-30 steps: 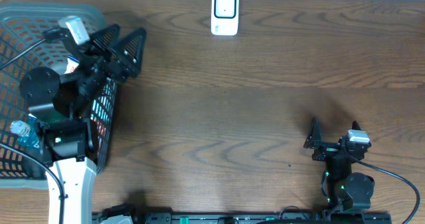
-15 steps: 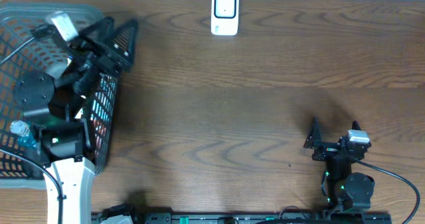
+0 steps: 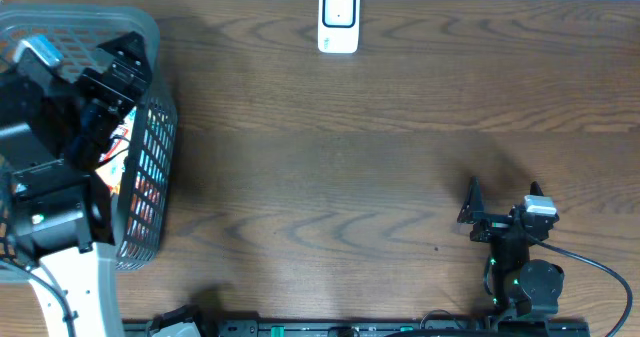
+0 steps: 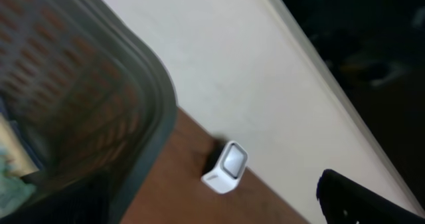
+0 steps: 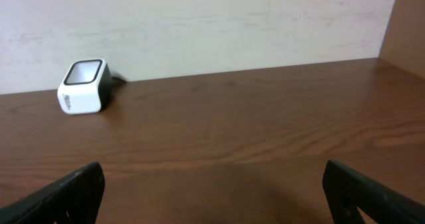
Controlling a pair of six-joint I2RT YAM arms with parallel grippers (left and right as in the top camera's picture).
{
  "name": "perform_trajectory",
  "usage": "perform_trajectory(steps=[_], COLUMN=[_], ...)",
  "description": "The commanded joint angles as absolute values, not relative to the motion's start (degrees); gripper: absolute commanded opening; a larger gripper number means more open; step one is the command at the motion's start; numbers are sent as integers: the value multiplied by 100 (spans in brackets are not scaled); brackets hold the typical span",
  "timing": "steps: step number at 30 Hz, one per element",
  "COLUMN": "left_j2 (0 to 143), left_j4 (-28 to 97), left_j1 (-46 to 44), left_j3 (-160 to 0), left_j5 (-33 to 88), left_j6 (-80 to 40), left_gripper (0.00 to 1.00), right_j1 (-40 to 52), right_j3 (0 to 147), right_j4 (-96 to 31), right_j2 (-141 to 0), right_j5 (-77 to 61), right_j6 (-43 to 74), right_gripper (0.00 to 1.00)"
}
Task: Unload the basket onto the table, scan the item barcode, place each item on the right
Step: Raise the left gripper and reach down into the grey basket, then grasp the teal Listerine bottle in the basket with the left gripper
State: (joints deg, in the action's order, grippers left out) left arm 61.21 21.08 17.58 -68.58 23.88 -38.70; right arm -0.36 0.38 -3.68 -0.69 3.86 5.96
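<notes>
Close by left end effector (image 3: 113,69) — basket (image 3: 152,29) items (image 3: 126,145)

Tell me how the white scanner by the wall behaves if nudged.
The scanner looks small and boxy, so probably light; on the smooth table it would likely slide, not roll. It stands upright on a small base, so a high push might tip it.

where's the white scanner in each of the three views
overhead: scanner at top centre, on the table's far edge.
left wrist: scanner low centre, tilted in the picture, right of the basket rim.
right wrist: scanner far left, midway up.
shared landmark: the pale wall right behind it, where the wood ends.
</notes>
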Motion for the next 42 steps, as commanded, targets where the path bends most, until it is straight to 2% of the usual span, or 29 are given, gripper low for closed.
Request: perform_trajectory(steps=[1,8,19,24,27,32,42], left_j2=[6281,6698,7210,7511,7649,7749,7747], left_j4=[2646,3881,4528,4939,5441,6117,6497], left_j1=[1782,1782,1785,1997,2335,3037,3208], left_j3=[-7393,-8071,-8136,-8134,-8134,-8134,-8134], left_j5=[1723,792,-93,-733,-1066,-1098,-711], left_j6=[-3514,-3358,-3395,-4121,-4989,-5760,-5625], left_gripper=[98,98,98,98,98,98,98], right_j1=[-49,-49,-49,-49,-49,-49,-49], right_j3=[32,32,32,32,32,32,32], right_j4=[-388,-388,-388,-388,-388,-388,-388], right_j2=[-38,-38,-38,-38,-38,-38,-38], right_j5=[395,395,395,395,395,397,395], right_j6=[679,679,679,679,681,681,679], right_gripper=[99,99,99,99,99,99,99])
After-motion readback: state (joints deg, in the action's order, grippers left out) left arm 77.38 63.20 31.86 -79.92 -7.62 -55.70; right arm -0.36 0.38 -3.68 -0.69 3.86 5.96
